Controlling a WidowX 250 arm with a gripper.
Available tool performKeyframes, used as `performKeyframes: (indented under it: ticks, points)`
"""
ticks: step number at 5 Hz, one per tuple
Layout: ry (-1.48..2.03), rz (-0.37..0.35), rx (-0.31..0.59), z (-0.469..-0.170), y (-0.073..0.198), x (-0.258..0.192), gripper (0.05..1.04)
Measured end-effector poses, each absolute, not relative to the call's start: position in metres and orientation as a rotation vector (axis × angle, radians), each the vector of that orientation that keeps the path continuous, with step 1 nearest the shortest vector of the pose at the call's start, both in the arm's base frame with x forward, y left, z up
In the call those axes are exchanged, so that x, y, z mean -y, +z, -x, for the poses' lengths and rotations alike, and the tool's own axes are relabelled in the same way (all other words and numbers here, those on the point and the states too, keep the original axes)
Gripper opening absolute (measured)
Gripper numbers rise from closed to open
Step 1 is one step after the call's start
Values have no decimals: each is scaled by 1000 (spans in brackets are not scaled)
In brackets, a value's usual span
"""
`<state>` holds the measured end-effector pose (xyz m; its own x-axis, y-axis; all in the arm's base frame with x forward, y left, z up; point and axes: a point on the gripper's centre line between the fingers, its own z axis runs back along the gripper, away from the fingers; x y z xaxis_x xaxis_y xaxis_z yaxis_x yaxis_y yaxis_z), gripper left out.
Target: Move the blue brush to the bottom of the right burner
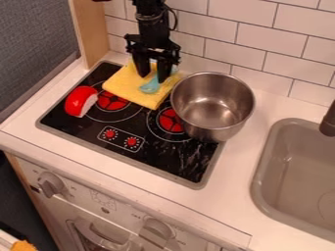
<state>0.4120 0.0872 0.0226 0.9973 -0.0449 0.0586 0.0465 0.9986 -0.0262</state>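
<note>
The black claw (pixel 152 77) hangs over the far part of the black stovetop (pixel 91 125), above a yellow cloth (pixel 120 84), its two fingers pointing down and standing wide apart. Between and around them shows the light blue brush (pixel 150 87), lying on the cloth, its rounded end toward the near side and the rest slanting away to the far right, partly hidden behind the fingers. I cannot tell whether either finger touches it. The cloth lies at a slant at the far side of the stovetop, its near edge by the left burner (pixel 112 102). A red thing with a white edge (pixel 78 100) sits at the left of that burner. The right burner (pixel 171 120) is partly hidden by a steel pot (pixel 212 105), which stands upright and open at the stovetop's far right, just beside the cloth. Two red dials (pixel 110 133) are printed or set near the stovetop's near left edge. The stovetop is set in a white desk (pixel 229 184), with a grey sink (pixel 298 169) at the right and a dark tap (pixel 328 121) at its far edge. White tiles (pixel 262 41) line the wall behind, and a wooden panel (pixel 88 29) stands at the far left.
</note>
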Motion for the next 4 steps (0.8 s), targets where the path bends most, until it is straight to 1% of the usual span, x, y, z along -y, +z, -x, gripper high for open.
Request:
performKeyframes:
  ticks: [1,2,3,4]
  points:
    - [-53,17,49,-408,18,-84,311]
    - [-62,16,48,-407,17,-82,377]
    - [-66,22,39,-403,14,-80,516]
    - [-61,19,51,-403,16,-80,340]
